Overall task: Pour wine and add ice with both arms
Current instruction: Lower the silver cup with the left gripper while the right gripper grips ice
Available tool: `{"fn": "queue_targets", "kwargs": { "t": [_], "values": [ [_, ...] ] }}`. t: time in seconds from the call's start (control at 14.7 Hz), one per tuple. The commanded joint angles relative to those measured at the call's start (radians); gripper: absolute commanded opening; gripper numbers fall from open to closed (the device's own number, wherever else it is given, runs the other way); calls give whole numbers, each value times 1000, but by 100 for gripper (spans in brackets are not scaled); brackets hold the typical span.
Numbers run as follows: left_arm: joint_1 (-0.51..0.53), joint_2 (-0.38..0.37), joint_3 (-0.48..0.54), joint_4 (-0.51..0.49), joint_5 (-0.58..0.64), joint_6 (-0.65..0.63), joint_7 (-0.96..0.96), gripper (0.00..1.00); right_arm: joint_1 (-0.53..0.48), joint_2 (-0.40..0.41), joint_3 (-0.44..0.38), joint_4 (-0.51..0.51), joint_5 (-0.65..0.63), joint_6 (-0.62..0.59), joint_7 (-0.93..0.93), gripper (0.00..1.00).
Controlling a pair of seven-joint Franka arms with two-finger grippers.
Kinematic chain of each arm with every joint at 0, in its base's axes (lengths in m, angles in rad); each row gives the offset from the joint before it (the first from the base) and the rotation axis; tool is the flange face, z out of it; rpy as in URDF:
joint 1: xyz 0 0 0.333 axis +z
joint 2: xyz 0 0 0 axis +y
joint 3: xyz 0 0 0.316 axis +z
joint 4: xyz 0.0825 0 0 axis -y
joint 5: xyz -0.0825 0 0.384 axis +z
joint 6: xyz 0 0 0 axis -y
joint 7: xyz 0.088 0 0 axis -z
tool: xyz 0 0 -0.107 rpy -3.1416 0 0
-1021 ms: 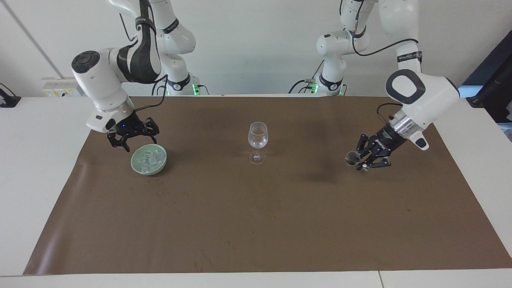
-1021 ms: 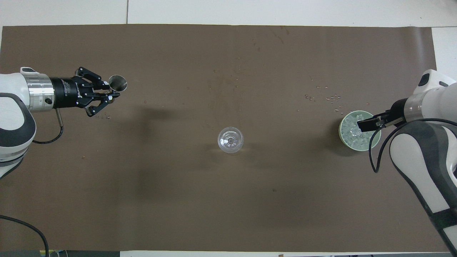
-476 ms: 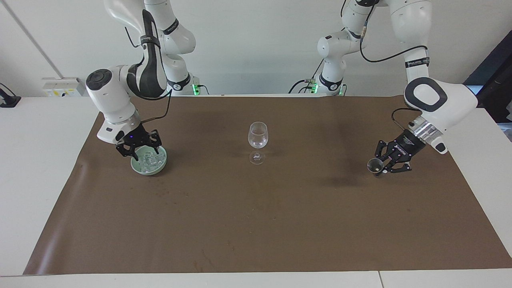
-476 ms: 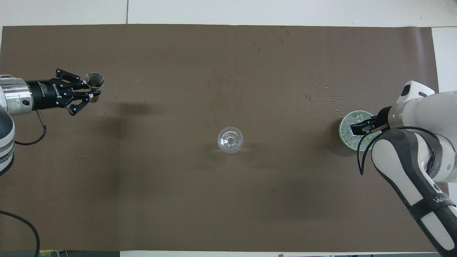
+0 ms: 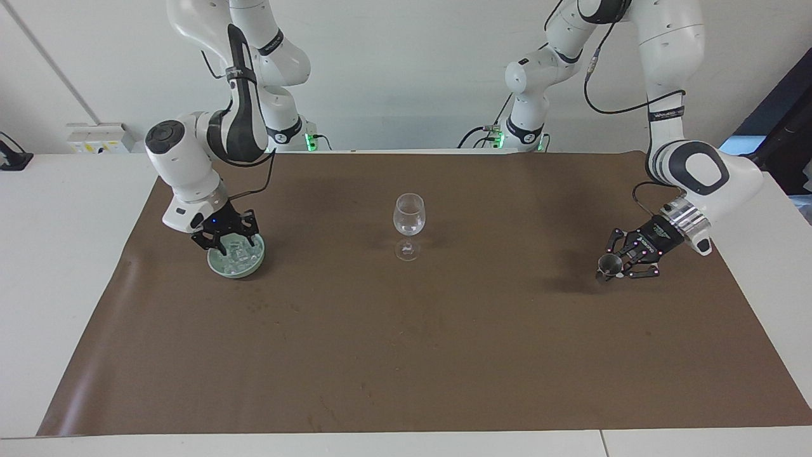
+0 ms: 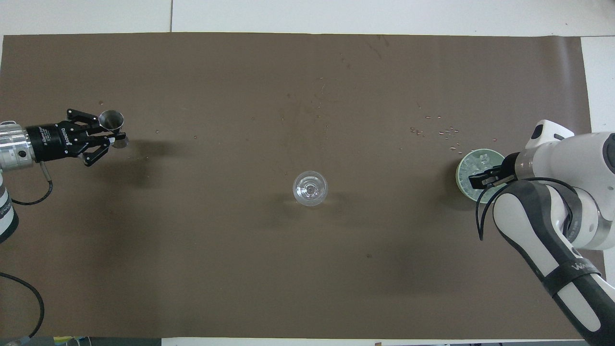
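Note:
A clear wine glass (image 5: 408,219) stands upright at the middle of the brown mat; it also shows in the overhead view (image 6: 310,188). A pale green bowl (image 5: 219,266) (image 6: 462,166) holds the ice (image 5: 240,255) (image 6: 474,165), toward the right arm's end. My right gripper (image 5: 228,244) (image 6: 482,181) is open, pointing down with its fingertips at the ice in the bowl. My left gripper (image 5: 612,270) (image 6: 114,134) is shut on a small metal cup (image 5: 607,262) (image 6: 111,118), tilted and low over the mat toward the left arm's end.
The brown mat (image 5: 406,355) covers most of the white table. Small specks lie scattered on the mat (image 6: 442,132), a little farther from the robots than the bowl. A white socket strip (image 5: 101,136) sits at the wall.
My right gripper has come down from above the bowl's edge into the bowl. My left gripper has carried the metal cup away from the glass toward the left arm's end, and lower.

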Motion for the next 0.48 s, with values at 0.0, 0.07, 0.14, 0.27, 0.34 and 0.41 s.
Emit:
{"fn": "queue_targets", "kwargs": {
  "t": [0.0,0.07,0.14,0.27,0.34,0.41],
  "values": [
    [59,42,-11,2,-79,-43,42,0,-15,22,7,-14,16,53,-1,65],
    [69,51,-11,-13,-101,-57,51,0,-15,30,7,-13,16,62,2,64],
    [79,54,-11,-22,-124,-70,82,0,-15,38,7,-13,16,68,3,62],
    [91,48,-11,-80,-190,-87,154,0,-15,43,7,-13,16,69,3,62],
    [96,43,-13,-96,-201,-95,174,0,-15,43,7,-14,16,69,2,61],
    [97,37,-13,-104,-208,-104,186,0,-15,43,7,-14,16,69,2,60]
  ]
}}
